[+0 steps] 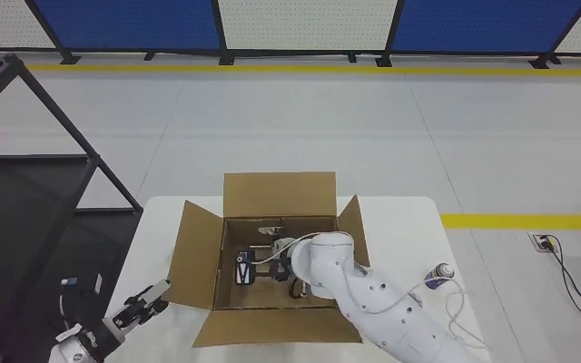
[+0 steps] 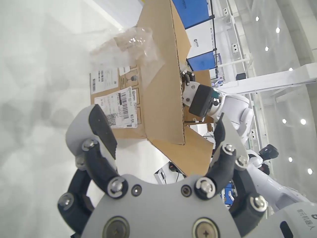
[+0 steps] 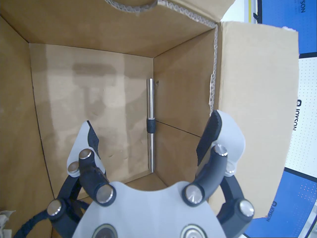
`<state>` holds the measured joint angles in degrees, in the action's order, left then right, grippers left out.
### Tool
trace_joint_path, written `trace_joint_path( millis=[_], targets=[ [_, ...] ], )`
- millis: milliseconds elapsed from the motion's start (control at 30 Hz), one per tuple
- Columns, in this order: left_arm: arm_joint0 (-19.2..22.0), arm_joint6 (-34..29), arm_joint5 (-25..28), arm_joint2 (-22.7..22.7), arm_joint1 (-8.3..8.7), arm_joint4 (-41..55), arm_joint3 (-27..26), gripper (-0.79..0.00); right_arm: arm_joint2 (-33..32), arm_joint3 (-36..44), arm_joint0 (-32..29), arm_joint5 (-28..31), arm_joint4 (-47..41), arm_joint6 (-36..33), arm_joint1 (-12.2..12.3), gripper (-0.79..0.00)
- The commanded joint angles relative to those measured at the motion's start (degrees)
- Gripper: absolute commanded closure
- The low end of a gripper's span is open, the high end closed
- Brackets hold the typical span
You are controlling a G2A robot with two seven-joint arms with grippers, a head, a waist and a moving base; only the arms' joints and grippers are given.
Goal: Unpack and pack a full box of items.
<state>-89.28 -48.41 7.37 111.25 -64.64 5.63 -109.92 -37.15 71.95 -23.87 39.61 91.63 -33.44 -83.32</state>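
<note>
Access to the metal rod (image 3: 151, 105) is likely sought, with the right end effector (image 3: 152, 124) held wide open and empty inside the box (image 3: 99, 25), the left end effector (image 2: 159, 117) likewise outside.

left end effector (image 2: 159, 122) spread wide, right end effector (image 3: 152, 125) spread wide, pointing at a slant

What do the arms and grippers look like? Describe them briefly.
The right arm is glossy white with rounded segments. The left gripper and right gripper each have a grey plate, black linkages with silver screws, white fingers and black ribbed pads.
</note>
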Motion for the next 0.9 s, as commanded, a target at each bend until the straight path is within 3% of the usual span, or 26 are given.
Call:
trace_joint_path(
  millis=[0, 367, 433, 533, 567, 733, 867],
  targets=[
    [0.0, 0.0, 0.0, 0.0, 0.0, 0.0, 0.0, -0.785, 0.1, -0.4, 0.1, 0.0, 0.0, 0.2, 0.0, -0.785],
    [-0.3, 0.9, -1.2, -2.2, 0.37, -2.4, -1.7, -0.785, -0.8, 1.1, -1.8, -1.2, 2.2, 1.6, 0.4, -0.785],
    [0.1, 1.3, -1.9, -2.5, 0.46, -2.6, -1.7, -0.73, -1.1, 1.6, -2.4, -1.1, 2.9, 1.7, 0.5, -0.785],
    [0.7, 1.5, -2.8, -3.1, 0.6, -2.8, -1.6, -0.477, -2.0, 2.4, -3.2, -1.5, 3.4, 1.7, 0.7, -0.785],
    [0.8, 1.1, -3.0, -3.4, 0.67, -2.8, -1.7, -0.351, -2.3, 2.6, -3.5, -1.4, 3.5, 1.6, 0.8, -0.785],
    [1.4, 0.7, -3.1, -4.1, 0.94, -3.0, -1.9, -0.283, -3.4, 3.8, -4.5, -1.3, 4.0, 1.3, 1.0, -0.785],
    [1.6, 0.3, -2.4, -4.3, 1.14, -2.6, -1.9, -0.015, -4.0, 4.5, -5.0, -0.9, 4.1, 0.7, 1.0, -0.785]
  ],
)
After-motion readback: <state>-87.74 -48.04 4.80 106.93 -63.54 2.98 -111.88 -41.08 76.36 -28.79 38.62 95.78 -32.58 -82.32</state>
